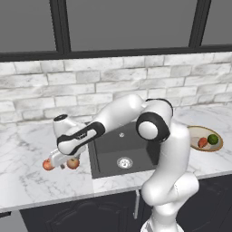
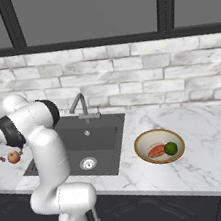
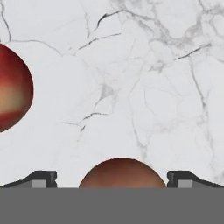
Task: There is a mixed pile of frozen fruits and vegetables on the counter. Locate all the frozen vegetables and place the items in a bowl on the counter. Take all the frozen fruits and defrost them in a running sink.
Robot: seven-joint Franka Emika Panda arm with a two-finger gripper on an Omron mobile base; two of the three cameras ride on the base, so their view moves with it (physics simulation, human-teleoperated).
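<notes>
1. Down at the gripper (image 3: 112, 180), the two dark fingertips (image 3: 41, 178) stand spread wide, released, with a reddish apple (image 3: 122, 173) sitting between them and a gap on each side.
2. A second apple (image 3: 13, 94), red with a yellowish patch, lies a little further out on the counter (image 3: 144, 87), off to one side of the hand.
3. From behind the arm, both apples rest on the marble left of the sink (image 1: 113, 149), the hand low over them.
4. The dark basin has a silver drain (image 2: 88, 163) and a curved faucet (image 2: 79, 105) behind it.
5. Right of the sink sits the bowl (image 2: 159, 146), holding the red-orange piece (image 2: 156, 151) and the green ball (image 2: 170, 148) side by side.
</notes>
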